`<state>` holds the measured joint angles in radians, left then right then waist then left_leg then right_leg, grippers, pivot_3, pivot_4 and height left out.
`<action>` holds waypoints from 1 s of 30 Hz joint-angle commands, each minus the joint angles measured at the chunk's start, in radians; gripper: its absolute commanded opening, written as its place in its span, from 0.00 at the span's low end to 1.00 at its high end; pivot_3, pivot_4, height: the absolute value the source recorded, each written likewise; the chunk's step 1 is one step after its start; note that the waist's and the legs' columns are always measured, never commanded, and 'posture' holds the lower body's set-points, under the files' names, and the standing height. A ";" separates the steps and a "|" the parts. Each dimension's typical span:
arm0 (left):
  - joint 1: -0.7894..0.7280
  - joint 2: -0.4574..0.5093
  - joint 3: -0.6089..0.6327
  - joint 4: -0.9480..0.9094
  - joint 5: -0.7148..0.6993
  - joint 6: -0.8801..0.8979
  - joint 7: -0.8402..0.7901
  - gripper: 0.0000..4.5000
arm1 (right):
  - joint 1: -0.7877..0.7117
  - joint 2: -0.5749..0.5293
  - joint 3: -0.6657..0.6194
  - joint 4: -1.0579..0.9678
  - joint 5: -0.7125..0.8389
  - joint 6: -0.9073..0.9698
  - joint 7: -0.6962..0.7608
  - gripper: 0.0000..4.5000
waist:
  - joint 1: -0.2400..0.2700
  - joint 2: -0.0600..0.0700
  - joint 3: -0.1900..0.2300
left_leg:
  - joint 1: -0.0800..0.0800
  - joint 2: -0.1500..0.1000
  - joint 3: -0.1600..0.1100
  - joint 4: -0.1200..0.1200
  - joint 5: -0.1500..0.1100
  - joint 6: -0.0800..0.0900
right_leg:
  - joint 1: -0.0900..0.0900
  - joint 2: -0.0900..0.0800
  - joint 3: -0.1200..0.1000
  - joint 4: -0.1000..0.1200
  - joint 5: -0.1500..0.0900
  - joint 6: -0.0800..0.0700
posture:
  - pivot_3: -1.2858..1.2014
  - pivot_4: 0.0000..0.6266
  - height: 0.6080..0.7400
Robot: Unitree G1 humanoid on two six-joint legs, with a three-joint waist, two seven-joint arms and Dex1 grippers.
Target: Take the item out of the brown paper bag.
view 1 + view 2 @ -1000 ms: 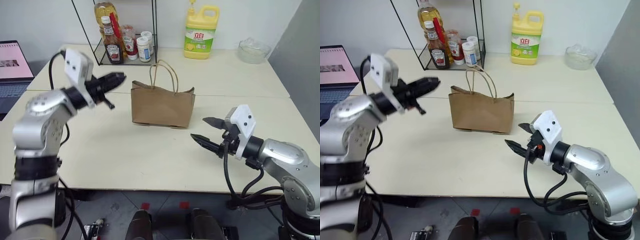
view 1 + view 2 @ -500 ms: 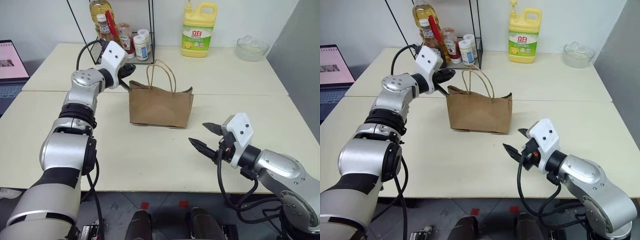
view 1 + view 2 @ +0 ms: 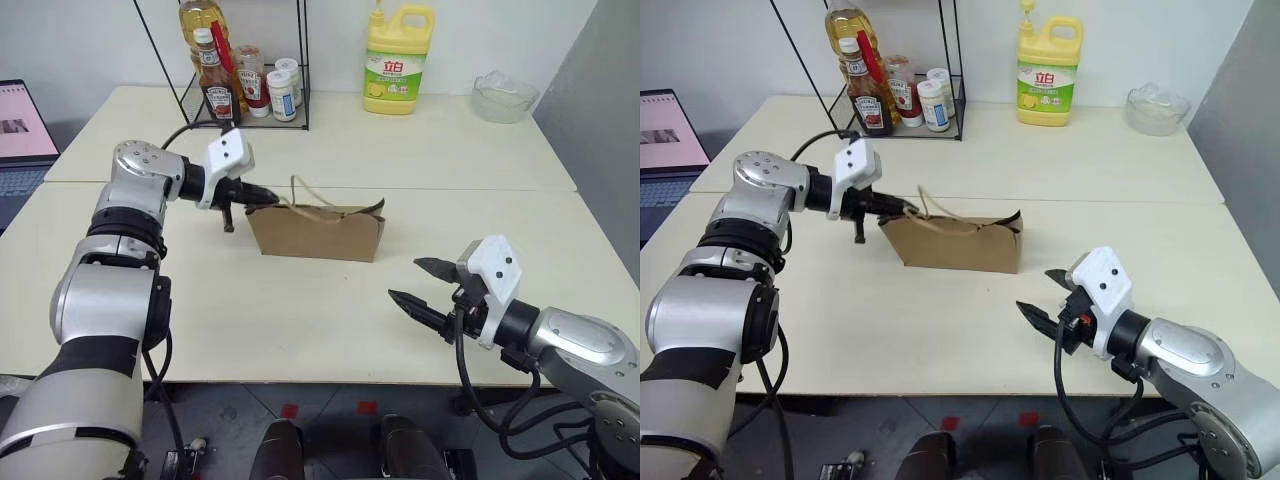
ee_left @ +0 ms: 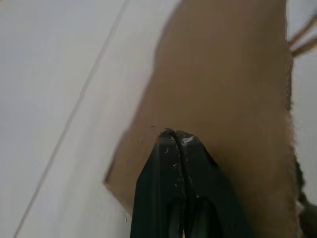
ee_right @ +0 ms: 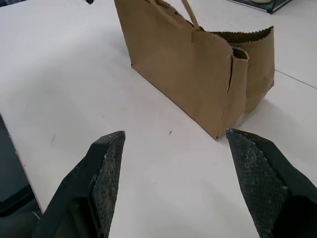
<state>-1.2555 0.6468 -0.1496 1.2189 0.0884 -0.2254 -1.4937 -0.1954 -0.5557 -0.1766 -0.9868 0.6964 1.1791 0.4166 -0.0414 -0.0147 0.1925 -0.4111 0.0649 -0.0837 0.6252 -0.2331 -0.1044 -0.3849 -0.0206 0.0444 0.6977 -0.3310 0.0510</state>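
Near the middle of the cream bench point(image 3: 300, 310), the brown paper bag point(image 3: 316, 234), pressed low and squat, mouth ragged and gaping at the far right corner. Two tan cord handles point(image 3: 305, 193) flopped over the top edge toward the left end, one loop partly lost behind the other. Left gripper point(image 3: 268, 199) at the bag's upper left corner, fingers point(image 4: 174, 163) squeezed together, tips against brown paper in the left wrist view; hard to say whether a fold of paper is pinched between them or merely touched. Bag interior hidden from both head views by the front wall and the folded rim; the item unseen inside or anywhere on the bench, so its place cannot be told.

Right gripper point(image 3: 423, 283) hanging above the bench near the front edge, well apart from the bag, pointing toward it, fingers point(image 5: 106, 168) spread wide with nothing between them. From the right wrist view, bag's end panel and side gusset visible, serrated top edge standing up, far part of the bag cut off at the frame edge.

At the back: a wire rack point(image 3: 240, 70) holding sauce bottles point(image 3: 212, 90) and small white jars, upper part cropped; a yellow detergent jug point(image 3: 397, 62); a clear glass bowl point(image 3: 504, 97). Laptop point(image 3: 20, 140) at the far left, mostly cut off.
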 commanded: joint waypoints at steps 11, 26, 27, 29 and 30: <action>0.336 0.258 -0.198 -0.678 -0.317 0.215 -0.121 0.00 | 0.011 -0.071 0.007 -0.015 0.125 -0.027 -0.009 0.76 | -0.007 0.000 0.000 | 0.000 0.001 0.000 0.001 0.000 0.000 | 0.000 0.000 0.001 0.001 0.000 0.000 | 0.52 0.24 1.00; 0.523 0.308 -0.013 -1.039 -0.376 0.324 -0.078 0.00 | 0.029 -0.163 0.064 0.004 0.126 -0.097 0.033 0.76 | 0.008 0.000 0.000 | 0.000 0.001 0.000 0.003 0.000 0.000 | 0.001 0.000 0.000 0.002 0.000 0.000 | 0.52 0.24 1.00; 0.538 0.316 -0.003 -1.077 -0.380 0.320 -0.082 0.04 | 0.037 -0.174 0.064 0.002 0.130 -0.101 0.041 0.76 | 0.008 0.000 0.000 | 0.000 0.001 0.000 0.003 0.000 0.000 | 0.001 0.000 0.000 0.002 0.000 0.000 | 0.52 0.24 1.00; 0.585 0.339 0.004 -1.156 -0.383 0.292 -0.104 0.13 | 0.049 -0.191 0.060 0.000 0.141 -0.109 0.054 0.76 | 0.008 0.000 -0.001 | 0.000 0.001 0.000 0.003 0.000 0.000 | 0.001 0.000 0.000 0.002 0.000 0.000 | 0.52 0.24 1.00; 0.611 0.352 0.004 -1.192 -0.391 0.285 -0.114 0.19 | 0.052 -0.197 0.063 0.001 0.145 -0.114 0.059 0.76 | 0.007 0.000 -0.001 | 0.000 0.001 0.000 0.003 0.000 0.000 | 0.001 0.000 0.000 0.002 0.000 0.000 | 0.52 0.24 1.00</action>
<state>-0.6726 0.9691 -0.1687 0.1023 -0.2771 0.0807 -1.5878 -0.1442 -0.7431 -0.1019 -0.9601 0.8190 1.0938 0.4586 -0.0341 -0.0151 0.1920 -0.4101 0.0661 -0.0832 0.6280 -0.2331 -0.1040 -0.3839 -0.0205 0.0452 0.6995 -0.3310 0.0510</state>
